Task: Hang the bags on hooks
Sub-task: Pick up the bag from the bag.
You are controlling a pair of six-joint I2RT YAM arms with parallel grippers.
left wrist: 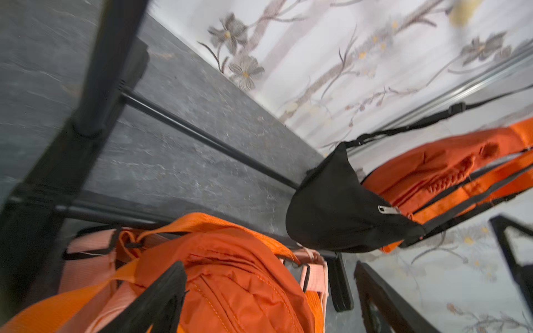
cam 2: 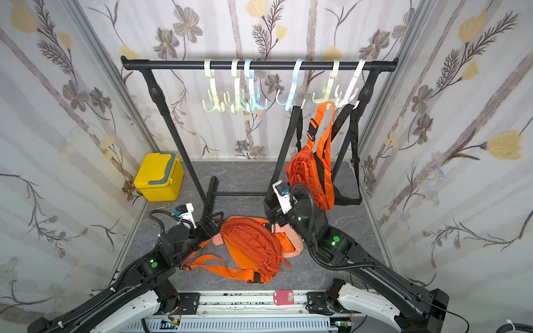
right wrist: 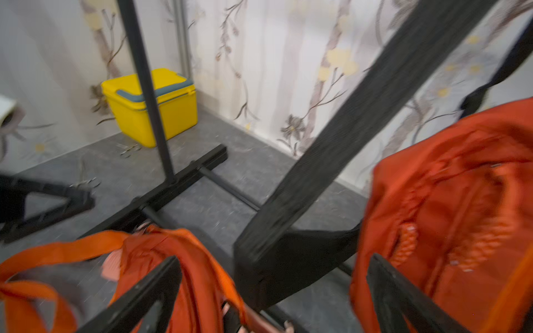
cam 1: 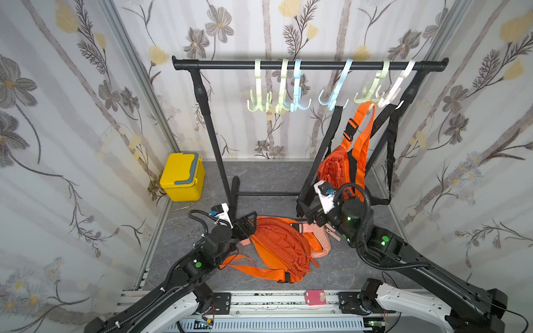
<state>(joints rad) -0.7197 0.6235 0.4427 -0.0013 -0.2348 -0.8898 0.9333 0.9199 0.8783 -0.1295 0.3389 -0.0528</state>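
Bag (cam 1: 277,245) lower centre, long axis diagonal | left gripper (cam 1: 245,223) at its upper-left end, jaws apart, nearer | right gripper (cam 1: 314,216) apart, empty | you aim for hook (cam 1: 259,101).

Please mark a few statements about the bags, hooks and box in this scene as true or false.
1. An orange bag hangs from a hook on the rail. True.
2. The yellow box hangs from the rail. False: it stands on the floor.
3. Another orange bag lies on the floor. True.
4. The rail holds only one hook. False: it holds several.
5. The right gripper grips a strap. False: its fingers are open.
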